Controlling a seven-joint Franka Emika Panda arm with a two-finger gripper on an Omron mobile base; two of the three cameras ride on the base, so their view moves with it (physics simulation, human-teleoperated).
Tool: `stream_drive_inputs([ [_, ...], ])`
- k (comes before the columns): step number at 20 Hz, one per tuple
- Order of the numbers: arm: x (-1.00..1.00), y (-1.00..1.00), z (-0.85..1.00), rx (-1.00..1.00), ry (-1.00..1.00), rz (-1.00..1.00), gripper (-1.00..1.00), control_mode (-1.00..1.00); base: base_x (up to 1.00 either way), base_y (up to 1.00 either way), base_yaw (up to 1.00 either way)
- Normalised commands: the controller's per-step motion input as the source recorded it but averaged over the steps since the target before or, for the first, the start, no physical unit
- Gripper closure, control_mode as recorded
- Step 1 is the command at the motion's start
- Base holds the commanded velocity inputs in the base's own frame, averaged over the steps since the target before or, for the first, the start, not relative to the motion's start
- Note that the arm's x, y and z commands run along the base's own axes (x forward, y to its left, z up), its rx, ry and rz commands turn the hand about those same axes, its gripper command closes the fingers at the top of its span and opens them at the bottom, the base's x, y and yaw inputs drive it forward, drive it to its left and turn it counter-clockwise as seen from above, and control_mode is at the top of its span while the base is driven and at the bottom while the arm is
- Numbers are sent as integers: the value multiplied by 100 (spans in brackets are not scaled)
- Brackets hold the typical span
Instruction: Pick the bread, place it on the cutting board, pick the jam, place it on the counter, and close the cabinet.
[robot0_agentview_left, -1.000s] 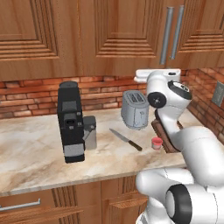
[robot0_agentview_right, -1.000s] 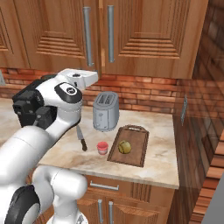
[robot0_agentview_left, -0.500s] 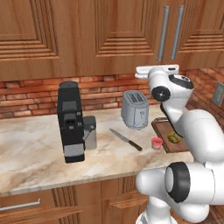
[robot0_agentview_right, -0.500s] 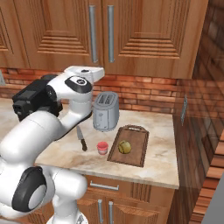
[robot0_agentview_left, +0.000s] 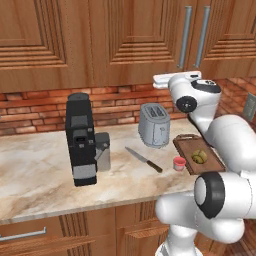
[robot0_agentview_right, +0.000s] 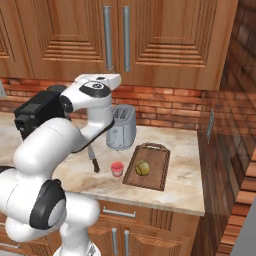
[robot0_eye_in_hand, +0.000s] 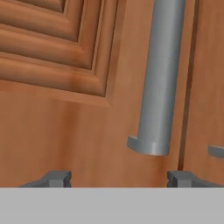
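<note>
With the bread lying on the cutting board and the jam standing on the counter, the gripper, fingers spread and empty, has risen to the shut cabinet, so the task looks complete.

The white arm rises folded, forearm climbing to a bent wrist held high, the hand levelled and reaching forward. In the hand view the tool shows two dark fingertips at 6 o'clock, standing apart, nothing between them.
</note>
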Motion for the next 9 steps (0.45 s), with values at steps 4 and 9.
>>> stream_drive_inputs([
  [4, 26, 0, 0, 0, 0, 2, -100, -100, 0, 0, 0],
  [9, 22, 0, 0, 0, 1, 1, -100, -100, 0, 0, 0],
])
